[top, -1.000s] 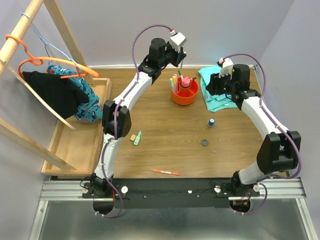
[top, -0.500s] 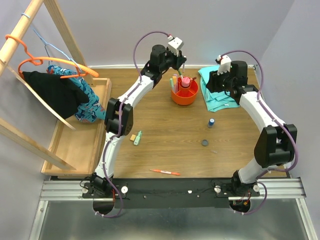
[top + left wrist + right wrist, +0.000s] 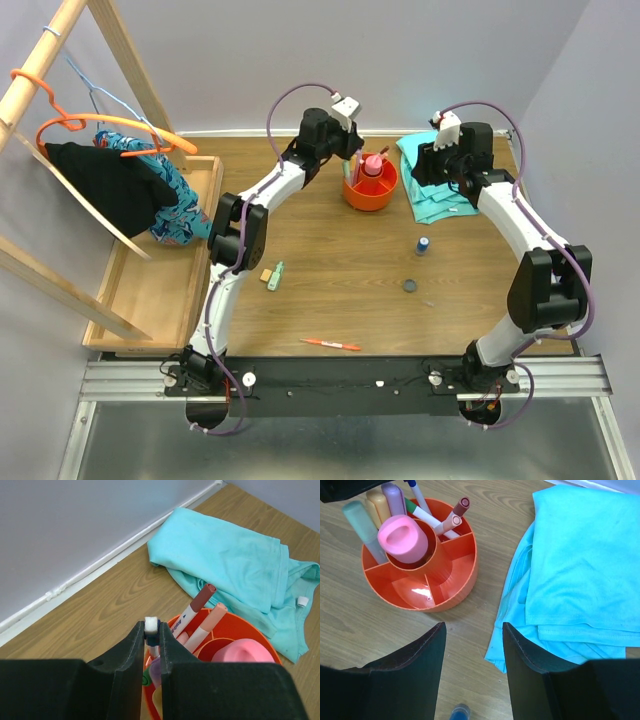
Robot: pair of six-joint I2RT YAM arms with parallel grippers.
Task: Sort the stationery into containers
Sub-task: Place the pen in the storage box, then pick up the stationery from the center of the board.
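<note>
The left gripper (image 3: 151, 632), clamped on an upright marker (image 3: 151, 623), hangs just above the tub's (image 3: 451, 591) far compartment, marker pointing straight down into it, while the right gripper (image 3: 472, 628) hovers nearby, half-open and empty.

Orange tub (image 3: 457, 580) holds markers (image 3: 451, 522), highlighters (image 3: 365, 520), pink bottle (image 3: 402, 537); pen (image 3: 330, 344) lies apart.

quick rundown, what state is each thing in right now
left gripper, shut on blue-capped white marker
right gripper, open, empty
round orange plastic tub, upright, some compartments empty
pink glue bottle, standing in tub's middle
pastel highlighters, upright in tub
teal cloth, crumpled on table
small blue-capped bottle, loose on table
dark disc, flat on table
orange pen, lying on table
</note>
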